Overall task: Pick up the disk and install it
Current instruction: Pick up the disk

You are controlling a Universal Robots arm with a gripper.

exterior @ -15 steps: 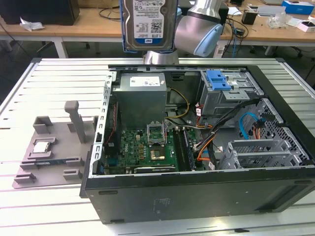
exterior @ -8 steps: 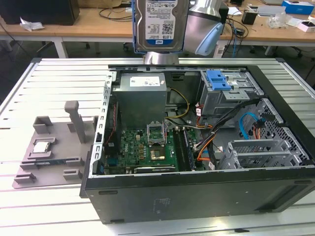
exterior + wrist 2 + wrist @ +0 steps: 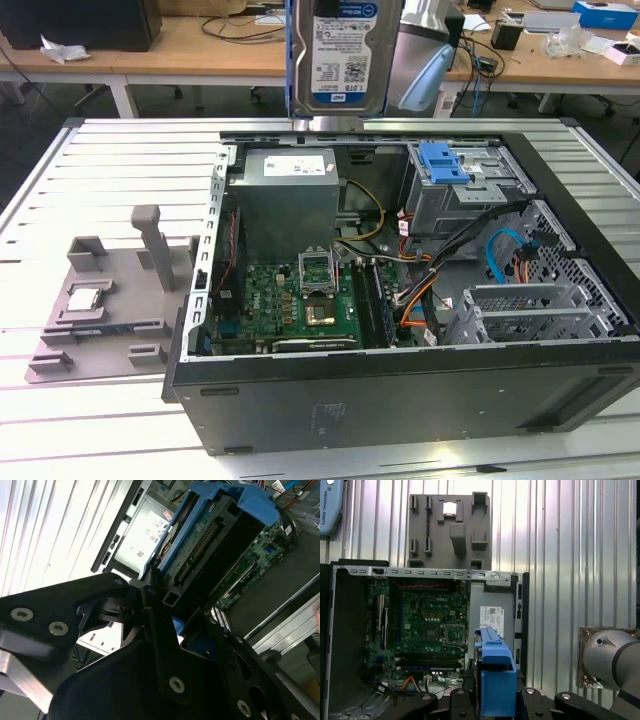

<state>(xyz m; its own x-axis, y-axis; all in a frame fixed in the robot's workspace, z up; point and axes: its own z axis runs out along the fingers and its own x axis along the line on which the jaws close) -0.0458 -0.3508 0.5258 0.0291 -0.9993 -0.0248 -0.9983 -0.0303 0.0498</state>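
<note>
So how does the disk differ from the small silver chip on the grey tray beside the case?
The disk is up in the air, on edge, above the open case; the chip lies flat on the grey tray. The disk is far larger and oblong; the chip is square. The disk carries a white label and blue frame; the chip is bare. Both are silver metal.

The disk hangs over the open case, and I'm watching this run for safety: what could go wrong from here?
1. The gripper holds the disk by one end, high above the motherboard. A slip could drop it onto the board.
2. Cables run beside the drive cage. They might snag the disk if it goes in there.
</note>
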